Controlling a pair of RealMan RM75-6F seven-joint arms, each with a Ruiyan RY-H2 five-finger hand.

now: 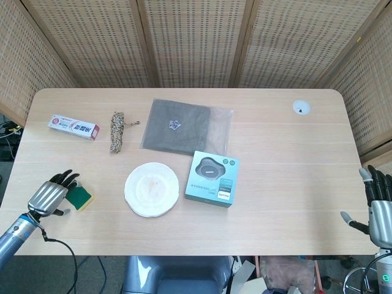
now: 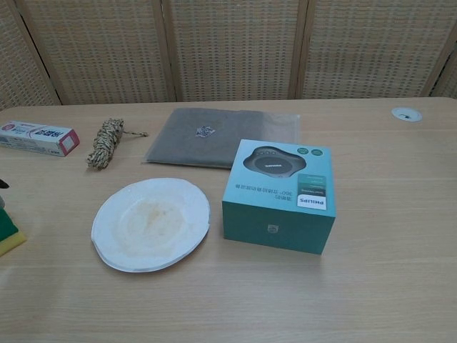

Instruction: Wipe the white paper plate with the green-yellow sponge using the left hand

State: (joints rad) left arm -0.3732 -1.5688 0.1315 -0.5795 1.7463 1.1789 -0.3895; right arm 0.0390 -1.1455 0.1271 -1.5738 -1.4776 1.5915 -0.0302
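The white paper plate [image 1: 152, 188] [image 2: 151, 224], faintly stained in its middle, lies at the table's front centre. The green-yellow sponge [image 1: 79, 197] [image 2: 8, 233] rests left of it, cut off by the chest view's left edge. My left hand [image 1: 50, 195] hovers at the sponge's left side with its fingertips over the sponge's edge; whether they touch it is unclear, and nothing is gripped. My right hand [image 1: 378, 206] hangs off the table's right front corner, fingers apart, holding nothing.
A teal Philips box [image 1: 212, 178] stands right of the plate. Behind it lies a grey cloth in a clear bag [image 1: 187, 127]. A rope bundle [image 1: 116, 130] and a toothpaste box [image 1: 74, 127] sit at the back left. A cable grommet [image 1: 301, 108] is at the back right.
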